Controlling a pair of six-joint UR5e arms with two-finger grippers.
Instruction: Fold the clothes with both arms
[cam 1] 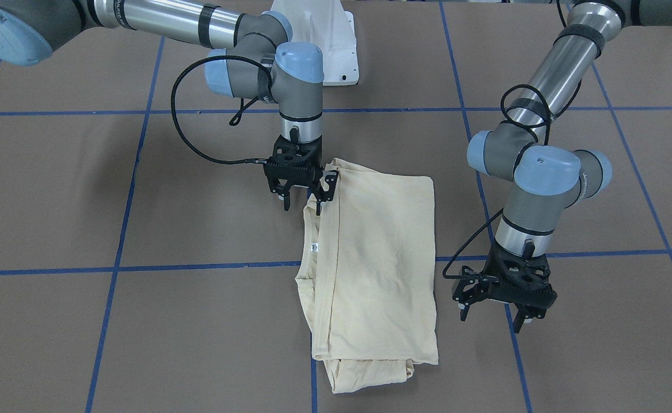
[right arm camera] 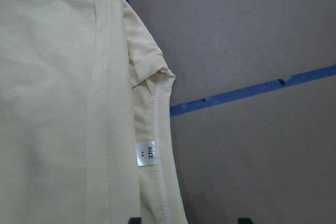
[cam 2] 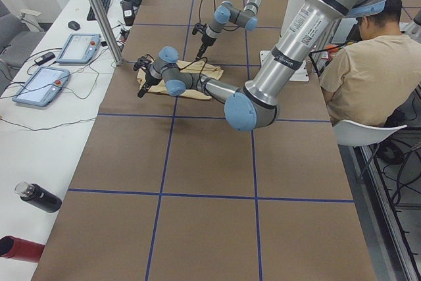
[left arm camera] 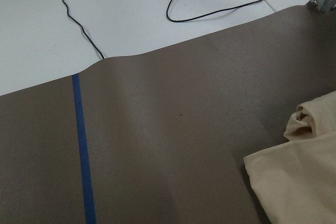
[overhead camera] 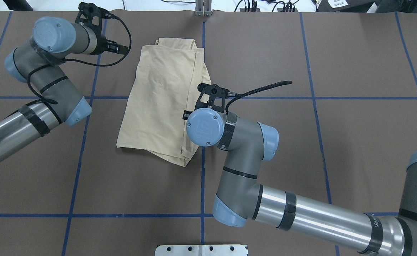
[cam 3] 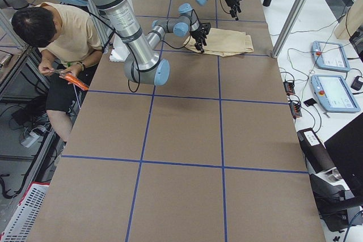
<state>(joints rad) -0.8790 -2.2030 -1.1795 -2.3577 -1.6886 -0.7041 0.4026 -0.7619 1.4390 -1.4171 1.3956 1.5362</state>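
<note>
Your shirt (cam 1: 376, 258) lies flat on the brown table (cam 1: 198, 321), near its middle. It is folded lengthwise into 1 long panel with a plain cream face up, and it crosses 1 of the blue tape lines (cam 1: 141, 268). In the front-facing view, bunched under-layers stick out at the end nearest you. The small white size tag (right arm camera: 146, 153) sits on the long edge toward the right arm.

The right gripper (cam 1: 301, 199) points down at a slant toward the shirt's corner closest to the robot's base. Its fingers are spread wide. In the right wrist view 1 tip shows over the fabric and the other over bare table, with the hemmed edge running between them. You cannot tell from these views whether either tip touches the cloth.

The left gripper (cam 1: 492, 318) hangs over bare table beside the opposite long edge, toward the end nearest you. It is clear of the fabric, with its fingers wide apart and nothing between them. Its wrist camera catches only a corner of the shirt at the lower right.

The white pedestal (cam 1: 324, 40) stands at the table's robot side. In both side views a person (cam 2: 358, 64) sits next to it, head bent down.
</note>
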